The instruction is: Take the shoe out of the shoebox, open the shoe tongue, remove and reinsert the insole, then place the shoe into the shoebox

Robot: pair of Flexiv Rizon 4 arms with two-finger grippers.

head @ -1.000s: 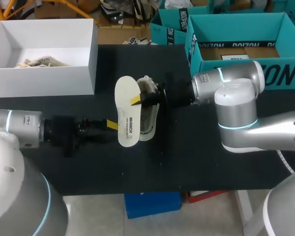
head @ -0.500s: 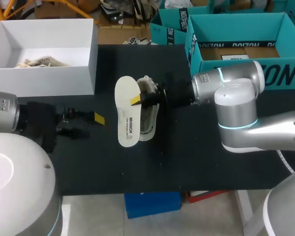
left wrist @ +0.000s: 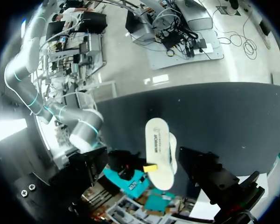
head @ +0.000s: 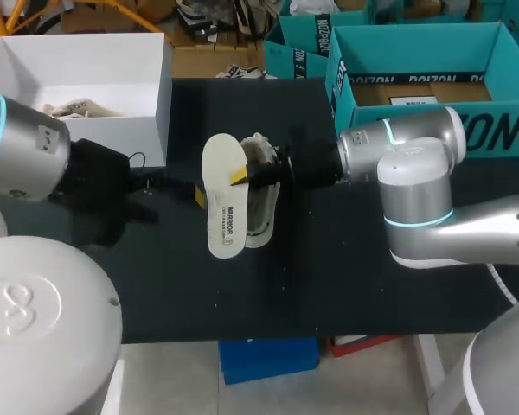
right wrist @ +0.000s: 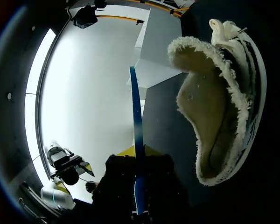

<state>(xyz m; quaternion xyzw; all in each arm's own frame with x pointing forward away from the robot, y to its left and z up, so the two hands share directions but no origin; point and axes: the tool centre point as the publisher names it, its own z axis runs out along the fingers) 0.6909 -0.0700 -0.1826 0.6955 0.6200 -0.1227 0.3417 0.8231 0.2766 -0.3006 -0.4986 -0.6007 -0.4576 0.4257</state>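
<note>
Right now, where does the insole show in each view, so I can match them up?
Head view: insole mid-table, white face showing, beside the shoe, held by the right pincer.
Left wrist view: insole lies along the shoe, with a yellow tip on it.
Right wrist view: insole seen edge-on, a thin blue strip rising from the right pincer.
Shared landmark: the fleece-lined shoe beside it.
</note>
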